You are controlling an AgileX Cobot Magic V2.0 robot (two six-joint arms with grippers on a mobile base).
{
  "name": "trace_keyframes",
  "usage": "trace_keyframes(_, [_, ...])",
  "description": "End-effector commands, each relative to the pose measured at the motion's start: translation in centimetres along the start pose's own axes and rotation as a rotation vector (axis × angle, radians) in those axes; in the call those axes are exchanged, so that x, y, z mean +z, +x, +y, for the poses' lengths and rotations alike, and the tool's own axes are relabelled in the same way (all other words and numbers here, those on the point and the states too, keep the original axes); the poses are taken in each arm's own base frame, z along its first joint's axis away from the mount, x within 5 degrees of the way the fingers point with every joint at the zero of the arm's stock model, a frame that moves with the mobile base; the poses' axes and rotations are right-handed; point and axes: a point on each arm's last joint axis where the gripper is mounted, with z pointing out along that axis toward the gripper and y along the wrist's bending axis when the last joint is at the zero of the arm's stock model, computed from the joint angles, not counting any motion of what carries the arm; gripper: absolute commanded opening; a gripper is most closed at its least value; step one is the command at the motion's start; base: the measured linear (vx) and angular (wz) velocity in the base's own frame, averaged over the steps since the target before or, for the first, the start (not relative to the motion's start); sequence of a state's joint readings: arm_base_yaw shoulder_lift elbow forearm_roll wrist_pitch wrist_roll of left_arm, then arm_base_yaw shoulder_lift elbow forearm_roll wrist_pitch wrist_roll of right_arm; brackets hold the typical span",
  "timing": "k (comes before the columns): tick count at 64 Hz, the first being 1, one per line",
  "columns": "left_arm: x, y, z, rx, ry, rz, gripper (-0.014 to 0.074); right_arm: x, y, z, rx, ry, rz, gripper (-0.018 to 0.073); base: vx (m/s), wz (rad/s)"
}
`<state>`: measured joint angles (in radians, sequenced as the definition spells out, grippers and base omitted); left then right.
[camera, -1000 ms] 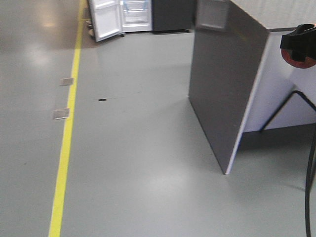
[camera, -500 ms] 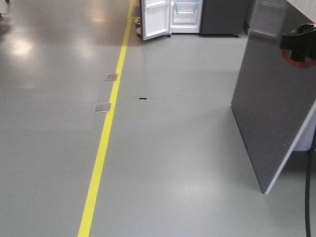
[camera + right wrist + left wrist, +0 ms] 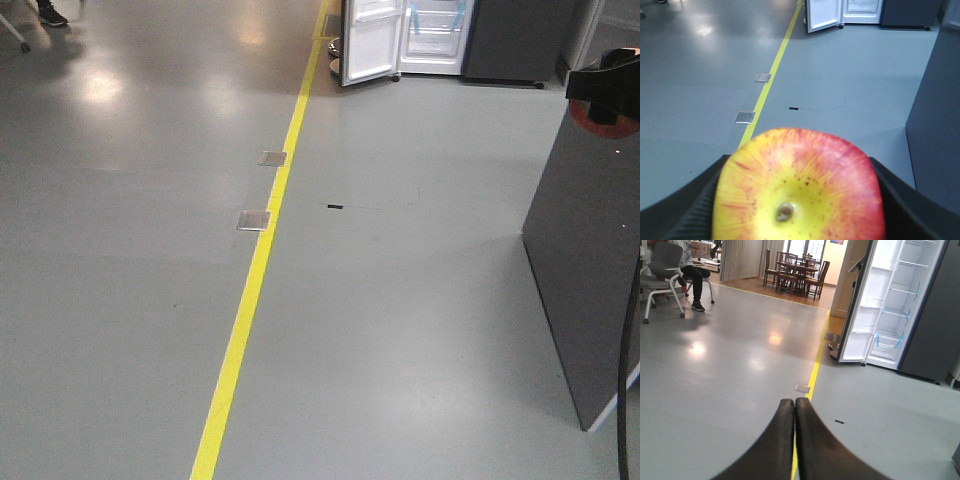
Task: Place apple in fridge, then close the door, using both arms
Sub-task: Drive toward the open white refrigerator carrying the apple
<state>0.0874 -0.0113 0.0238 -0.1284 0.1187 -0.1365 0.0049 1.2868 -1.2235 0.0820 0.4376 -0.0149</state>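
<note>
A seated person (image 3: pixel 690 265) on a grey office chair (image 3: pixel 660 270) is far off at ten o'clock in the left wrist view, with a wooden table and chairs (image 3: pixel 797 272) beyond at twelve. Wide grey floor (image 3: pixel 120 300) spreads across the left side. The left gripper (image 3: pixel 795 407) holds nothing, and its two dark fingers are pressed tip to tip.

In the front view a yellow floor line (image 3: pixel 258 280) runs from six o'clock up towards twelve. Two metal floor plates (image 3: pixel 254 220) touch its left edge, and a small black mark (image 3: pixel 334 206) lies just right of it. The line passes just left of the door (image 3: pixel 368 45), which is swung open with its white face showing. The fridge (image 3: pixel 436 30) stands well away at one o'clock, with blue tape strips on its white shelves. A plain dark cabinet (image 3: pixel 512 40) is directly beside it on the right. The floor from the robot to the fridge lies open.

At three o'clock a dark grey panel (image 3: pixel 585 270) stands upright, its bottom edge near at four o'clock. The right gripper (image 3: pixel 800 200) is clamped on the apple (image 3: pixel 805 165) — fingers (image 3: pixel 687 210) against both sides, the dimpled end towards the wrist camera.
</note>
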Motion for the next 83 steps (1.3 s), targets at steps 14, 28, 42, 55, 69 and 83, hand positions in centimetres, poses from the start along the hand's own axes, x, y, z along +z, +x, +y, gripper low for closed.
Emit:
trace_keyframes(14, [0.02, 0.18, 0.03, -0.01, 0.026, -0.06, -0.0006, -1.62, -2.12, 0.01, -0.006, 0.001, -0.14, 0.0008, 0.11, 0.09])
trace_keyframes(28, [0.02, 0.18, 0.04, -0.01, 0.025, -0.06, -0.0006, -1.62, -2.12, 0.01, -0.006, 0.001, -0.14, 0.0008, 0.13, -0.02])
trace_keyframes(42, [0.02, 0.18, 0.04, -0.01, 0.025, -0.06, -0.0006, -1.62, -2.12, 0.01, -0.006, 0.001, -0.14, 0.0008, 0.16, -0.07])
trace_keyframes(55, [0.02, 0.18, 0.04, -0.01, 0.025, -0.06, -0.0006, -1.62, -2.12, 0.01, -0.006, 0.001, -0.14, 0.0008, 0.17, -0.04])
trace_keyframes(69, [0.02, 0.18, 0.04, -0.01, 0.025, -0.06, -0.0006, -1.62, -2.12, 0.01, -0.006, 0.001, -0.14, 0.0008, 0.16, -0.02])
trace_keyframes(83, [0.02, 0.18, 0.04, -0.01, 0.025, -0.06, -0.0006, -1.62, -2.12, 0.01, -0.006, 0.001, -0.14, 0.0008, 0.15, -0.01])
